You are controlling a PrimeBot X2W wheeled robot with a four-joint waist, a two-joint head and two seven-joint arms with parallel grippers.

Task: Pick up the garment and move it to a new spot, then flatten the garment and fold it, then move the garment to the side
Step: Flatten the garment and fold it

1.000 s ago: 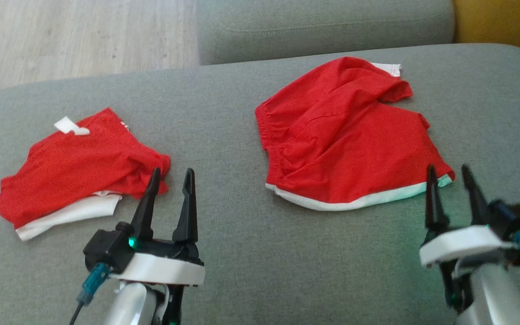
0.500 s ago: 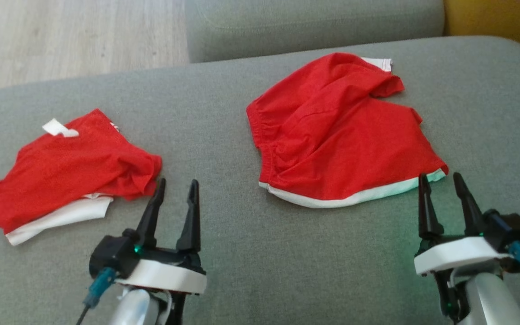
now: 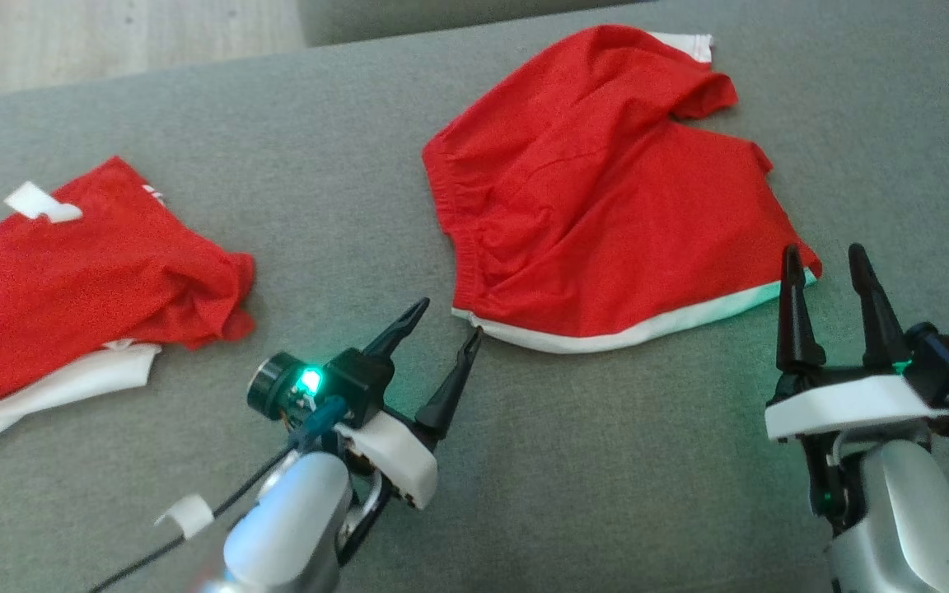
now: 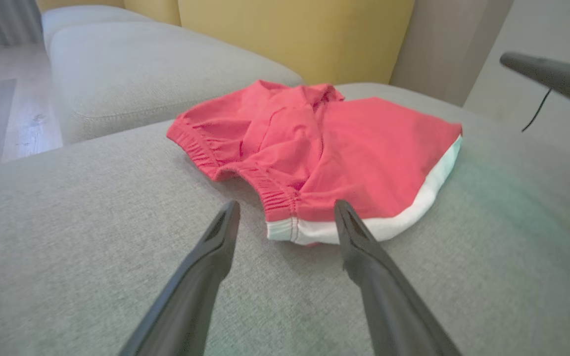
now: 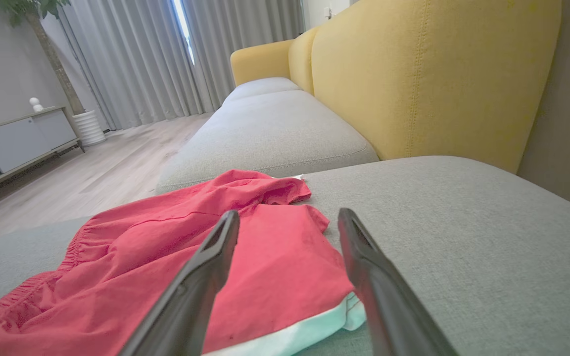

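Note:
The garment, red shorts with a white hem band, lies rumpled on the grey sofa cushion. It also shows in the left wrist view and the right wrist view. My left gripper is open and tilted to the right, its tips just short of the shorts' lower-left corner. My right gripper stands open at the lower-right hem corner, with that corner between its fingers.
A second red and white garment lies bunched at the left of the cushion. Another grey seat cushion and the yellow backrest lie beyond. Wooden floor runs past the cushion's far-left edge.
My left gripper has swung right and forward toward the shorts' lower-left corner. My right gripper has edged forward to the hem. The head camera has tipped down and closer.

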